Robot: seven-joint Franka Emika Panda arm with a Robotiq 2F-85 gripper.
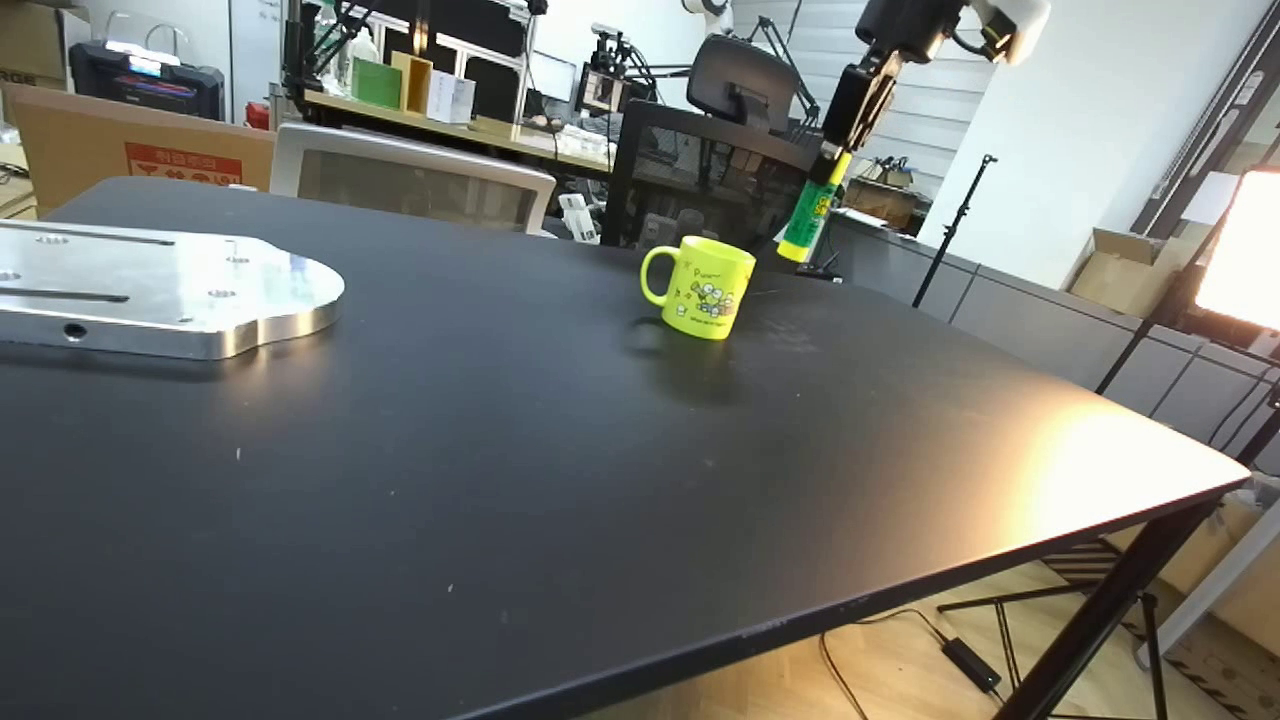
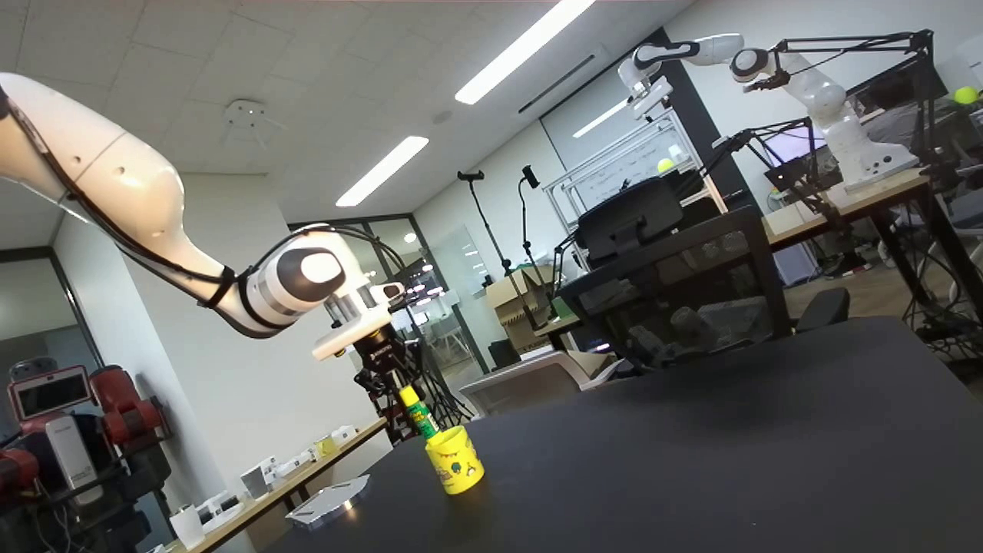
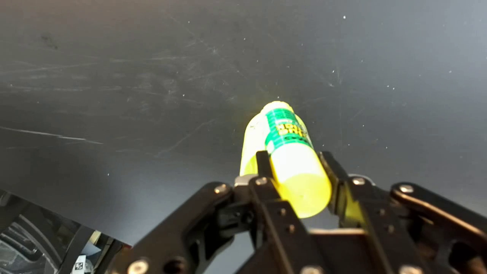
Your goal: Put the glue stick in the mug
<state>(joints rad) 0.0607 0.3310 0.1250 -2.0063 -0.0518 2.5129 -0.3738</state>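
In an exterior view I've got the glue stick (image 1: 808, 213) hanging at a tilt from the gripper (image 1: 834, 162), on the side of the mug (image 1: 708, 288) away from its handle. There's a gap between the two, and the mug stands upright on the table (image 1: 480, 500). Not in yet, by my reckoning.

In an exterior view the glue stick (image 2: 420, 415) looks nearly in, but its bottom end is lost against the mug's rim, so I can't tell depth there. Going by that gap, I'd trust "outside".

Wrist view: both fingers (image 3: 263, 164) are pinched on the fat yellow upper end, with the mug partly hidden behind. Good spot to hold, imo, since the green body and lower end are free to drop in. I'd guess it's light, stiff plastic, pretty hard to break, so a modest squeeze should do. It's smooth and round though, so bumping the rim could swivel it, and if that yellow end is the cap, yanking might pop it off.
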